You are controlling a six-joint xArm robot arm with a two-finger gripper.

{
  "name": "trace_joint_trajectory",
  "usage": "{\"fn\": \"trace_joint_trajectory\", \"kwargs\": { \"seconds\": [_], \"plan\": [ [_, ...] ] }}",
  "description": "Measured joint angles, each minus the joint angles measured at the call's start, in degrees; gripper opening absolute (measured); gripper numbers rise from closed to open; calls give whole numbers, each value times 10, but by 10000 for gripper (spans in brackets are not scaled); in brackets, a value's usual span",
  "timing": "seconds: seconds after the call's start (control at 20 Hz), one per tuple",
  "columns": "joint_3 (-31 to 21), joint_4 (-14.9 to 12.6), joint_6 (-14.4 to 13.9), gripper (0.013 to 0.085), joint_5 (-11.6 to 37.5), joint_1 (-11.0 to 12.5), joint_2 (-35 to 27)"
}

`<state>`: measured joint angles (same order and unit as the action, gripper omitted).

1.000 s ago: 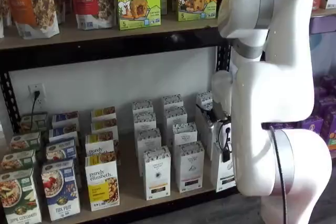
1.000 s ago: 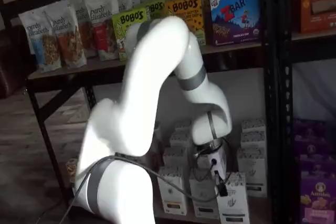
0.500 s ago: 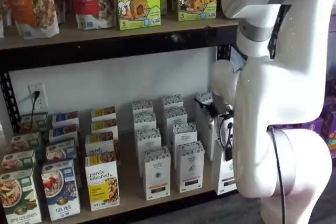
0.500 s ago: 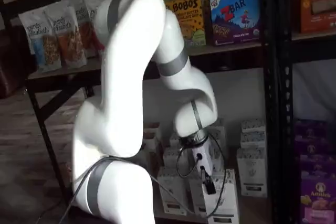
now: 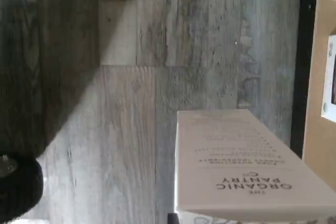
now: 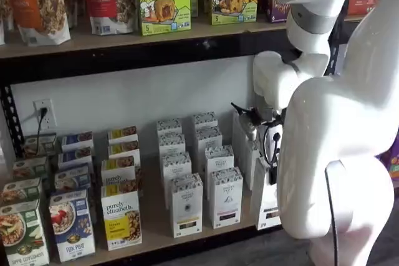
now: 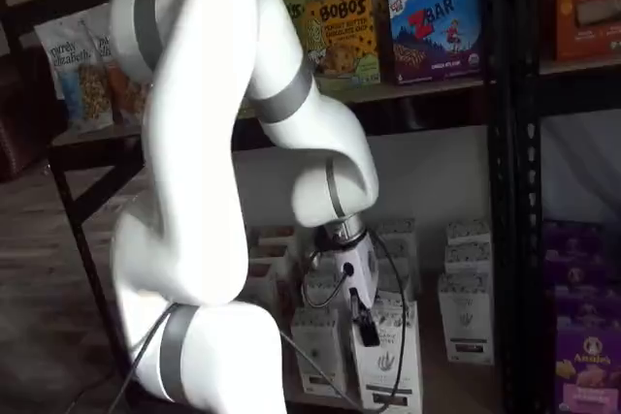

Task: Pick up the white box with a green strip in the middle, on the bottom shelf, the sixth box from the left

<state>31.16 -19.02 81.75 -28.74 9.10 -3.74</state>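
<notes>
On the left of the bottom shelf (image 6: 153, 219), cereal and granola cartons (image 6: 121, 215) are ranged in rows; to their right stand white cartons – one with a round black dot (image 6: 186, 205), one with a reddish strip (image 6: 225, 197). Further right, the white box (image 7: 388, 356) is seen held at the gripper (image 7: 367, 329), tilted and forward of its row in a shelf view; in the other it (image 6: 265, 200) is largely hidden by the white arm (image 6: 330, 129). One black finger is shown against the box front – the fingers appear clamped on it. In the wrist view a side panel of the box (image 5: 239, 166) is seen over grey wood-look floor (image 5: 136, 103)
</notes>
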Motion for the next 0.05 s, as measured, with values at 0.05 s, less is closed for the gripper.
{"fn": "trace_joint_trajectory", "kwargs": {
  "seconds": [0.05],
  "plan": [
    [-4, 3, 1, 530, -5, -3, 8]
  ]
}}
